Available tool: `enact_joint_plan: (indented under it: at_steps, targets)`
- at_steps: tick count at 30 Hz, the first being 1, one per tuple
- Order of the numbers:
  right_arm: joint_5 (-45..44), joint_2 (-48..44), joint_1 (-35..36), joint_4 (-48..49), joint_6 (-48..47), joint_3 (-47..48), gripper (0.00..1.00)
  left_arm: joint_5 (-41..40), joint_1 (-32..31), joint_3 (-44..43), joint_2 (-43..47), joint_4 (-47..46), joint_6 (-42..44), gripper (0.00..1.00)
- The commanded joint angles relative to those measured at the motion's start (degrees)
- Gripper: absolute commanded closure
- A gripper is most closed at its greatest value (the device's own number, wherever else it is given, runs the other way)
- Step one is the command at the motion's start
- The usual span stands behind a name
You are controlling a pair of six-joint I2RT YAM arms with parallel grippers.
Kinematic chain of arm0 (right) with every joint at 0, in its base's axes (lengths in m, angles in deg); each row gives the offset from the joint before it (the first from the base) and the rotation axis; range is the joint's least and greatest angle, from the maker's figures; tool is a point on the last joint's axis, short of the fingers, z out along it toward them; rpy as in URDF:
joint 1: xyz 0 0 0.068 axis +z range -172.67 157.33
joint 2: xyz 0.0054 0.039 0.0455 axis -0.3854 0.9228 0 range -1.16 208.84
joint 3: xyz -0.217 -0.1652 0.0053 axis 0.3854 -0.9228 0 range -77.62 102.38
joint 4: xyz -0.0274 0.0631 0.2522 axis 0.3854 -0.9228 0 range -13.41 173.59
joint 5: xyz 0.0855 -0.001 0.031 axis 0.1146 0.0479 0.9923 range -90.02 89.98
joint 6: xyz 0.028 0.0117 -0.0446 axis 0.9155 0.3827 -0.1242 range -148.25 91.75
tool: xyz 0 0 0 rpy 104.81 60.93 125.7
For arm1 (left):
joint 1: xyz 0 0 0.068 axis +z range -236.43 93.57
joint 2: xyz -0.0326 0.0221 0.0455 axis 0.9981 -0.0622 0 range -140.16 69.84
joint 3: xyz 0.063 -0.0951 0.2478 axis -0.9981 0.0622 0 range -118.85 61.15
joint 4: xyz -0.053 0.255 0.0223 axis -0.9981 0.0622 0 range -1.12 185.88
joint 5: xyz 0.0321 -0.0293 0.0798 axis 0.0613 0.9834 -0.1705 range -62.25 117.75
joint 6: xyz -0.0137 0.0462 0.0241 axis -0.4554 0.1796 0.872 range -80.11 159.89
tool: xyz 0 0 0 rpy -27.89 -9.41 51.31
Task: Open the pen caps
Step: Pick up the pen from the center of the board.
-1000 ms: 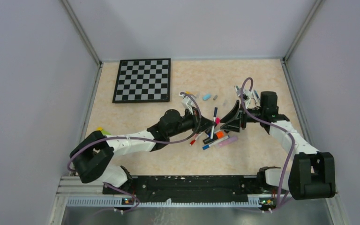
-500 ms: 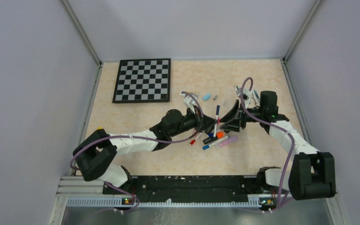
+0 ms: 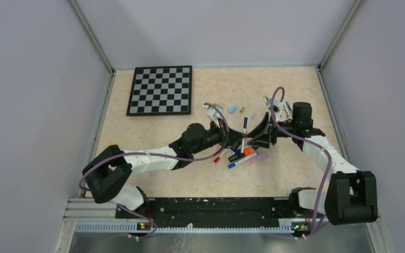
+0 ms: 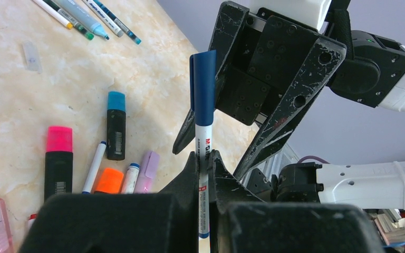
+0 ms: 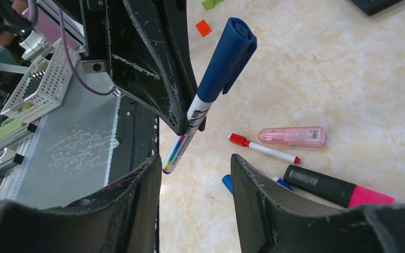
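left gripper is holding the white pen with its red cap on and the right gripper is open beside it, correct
No: the cap is dark blue, not red, as the left wrist view shows. The left gripper is holding the white pen, cap on, and the right gripper is open beside it.

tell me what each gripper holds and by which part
The left gripper is shut on the pen, by its white barrel below the dark blue cap. The right gripper is open and holds nothing.
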Motion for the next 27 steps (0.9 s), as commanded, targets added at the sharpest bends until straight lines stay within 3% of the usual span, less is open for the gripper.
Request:
enact_joint_plan:
  at_steps: [1, 27]
  targets:
    - [1.6, -0.9, 0.8, 2.2, -0.4, -0.6, 0.5, -1.2, -0.3, -1.7, 0.8, -4.1, 0.5, 1.0]
    - [1.3, -0.3, 1.0, 2.8, 0.4, -0.8, 0.5, -3.9, -1.0, -0.4, 1.3, -6.3, 0.5, 1.0]
